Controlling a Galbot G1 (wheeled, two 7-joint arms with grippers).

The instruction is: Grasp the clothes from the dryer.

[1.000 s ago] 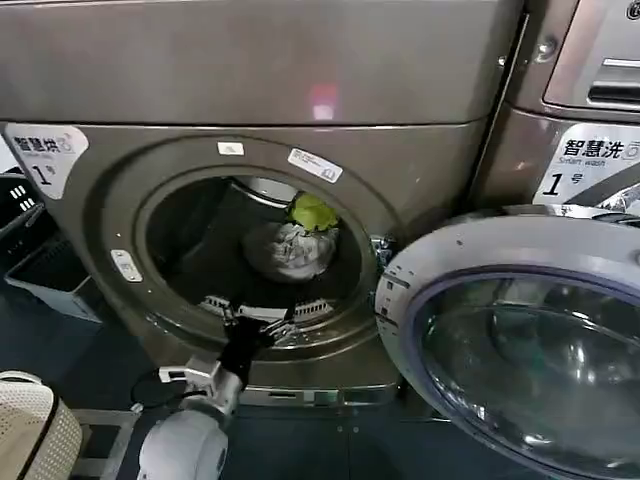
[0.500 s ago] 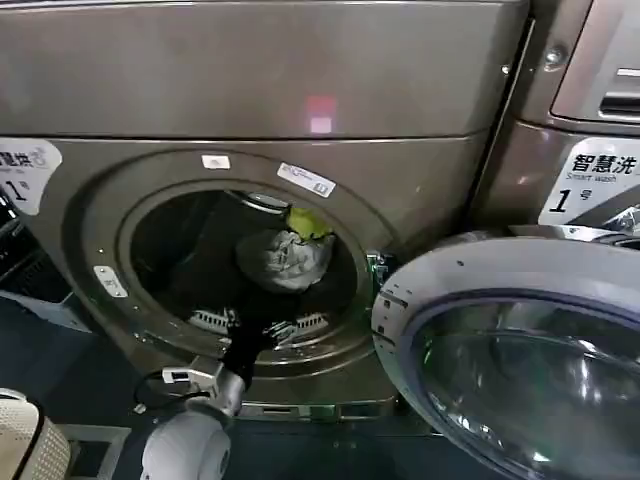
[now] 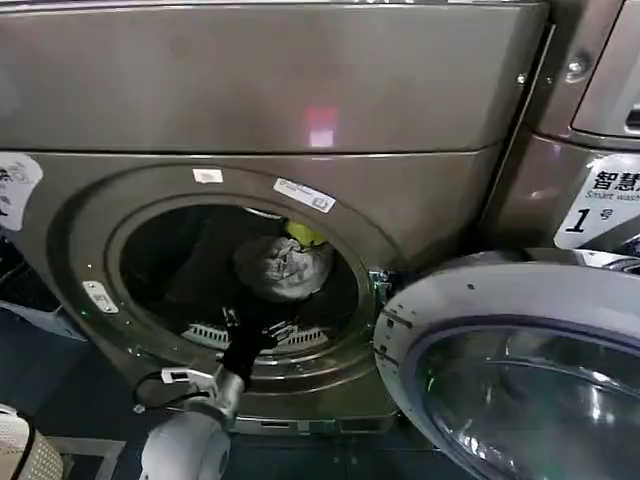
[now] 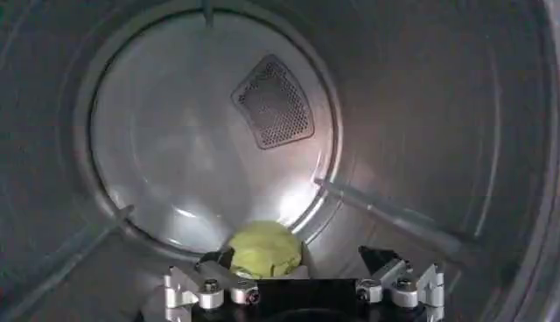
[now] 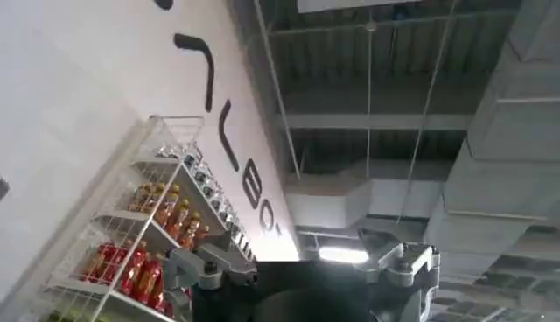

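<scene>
The dryer stands in front of me with its round porthole open and its drum dark. Inside, the clothes lie as a whitish-grey bundle with a small yellow-green bundle just behind it. My left gripper reaches up over the lower rim of the porthole, below and short of the grey bundle. In the left wrist view the left gripper is open, and the yellow-green bundle lies ahead near one fingertip, untouched. My right gripper is open and points up at a ceiling, away from the dryer.
A round glass door hangs open at the right of the porthole, close to the left arm's path. A like machine stands further right. A white basket sits at the lower left. A shelf of bottles appears in the right wrist view.
The head view has drawn closer and shifted, so the dryer's label has slid off to the left. My left gripper has pushed slightly further over the rim into the drum.
</scene>
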